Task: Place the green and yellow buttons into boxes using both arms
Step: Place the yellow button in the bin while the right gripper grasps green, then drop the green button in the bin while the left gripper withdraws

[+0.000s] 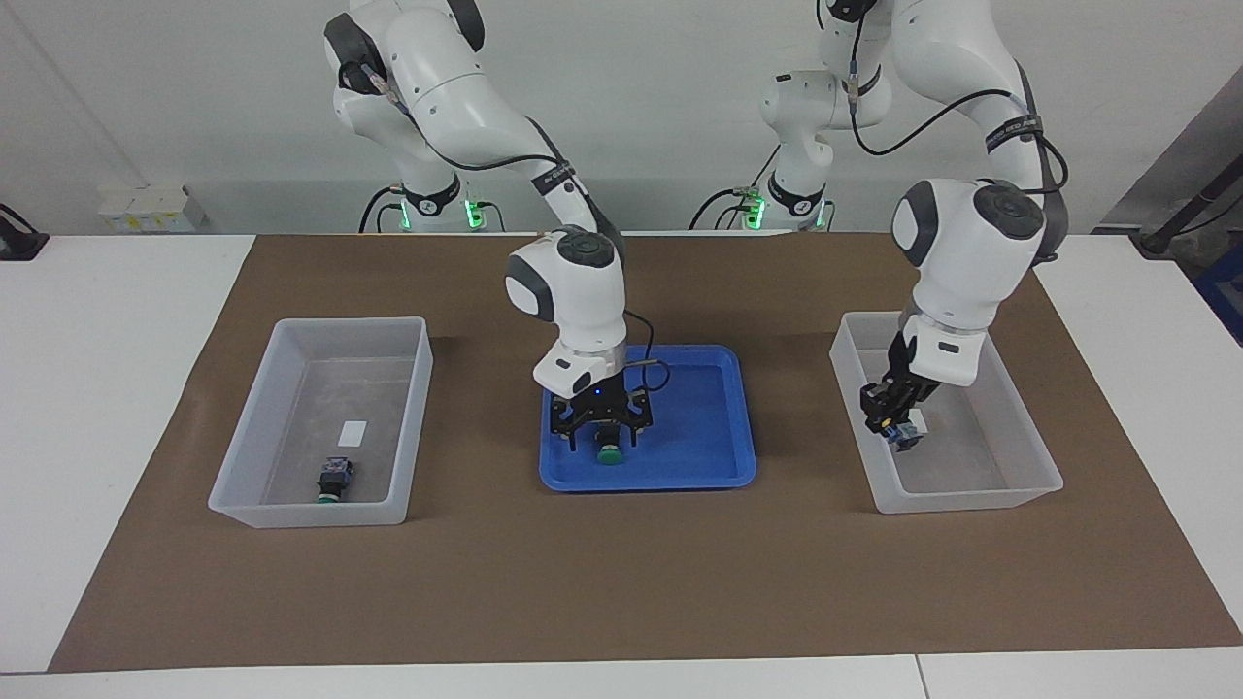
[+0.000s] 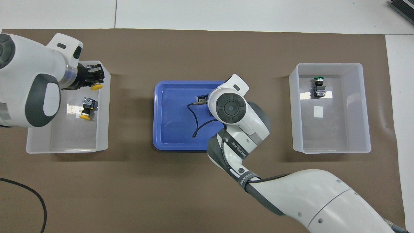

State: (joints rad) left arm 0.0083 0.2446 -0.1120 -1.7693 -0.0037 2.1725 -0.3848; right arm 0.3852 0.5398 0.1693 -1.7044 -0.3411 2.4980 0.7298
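Observation:
My left gripper (image 1: pixel 898 422) (image 2: pixel 93 79) is shut on a yellow button (image 2: pixel 96 86) (image 1: pixel 908 437), cap sideways, and holds it over the box (image 1: pixel 971 495) (image 2: pixel 64 147) at the left arm's end. A second yellow button (image 2: pixel 86 109) lies on that box's floor. In the blue tray (image 1: pixel 699 466) (image 2: pixel 171 129), my right gripper (image 1: pixel 600 445) stands open and low, its fingers on either side of a green button (image 1: pixel 609 454). In the overhead view the right wrist hides that button. Another green button (image 1: pixel 333 481) (image 2: pixel 318 85) lies in the box (image 1: pixel 311 510) (image 2: pixel 330 147) at the right arm's end.
Both boxes and the tray stand in a row on a brown mat (image 1: pixel 621 582) over the white table. The right arm's cable (image 2: pixel 194 123) loops above the tray.

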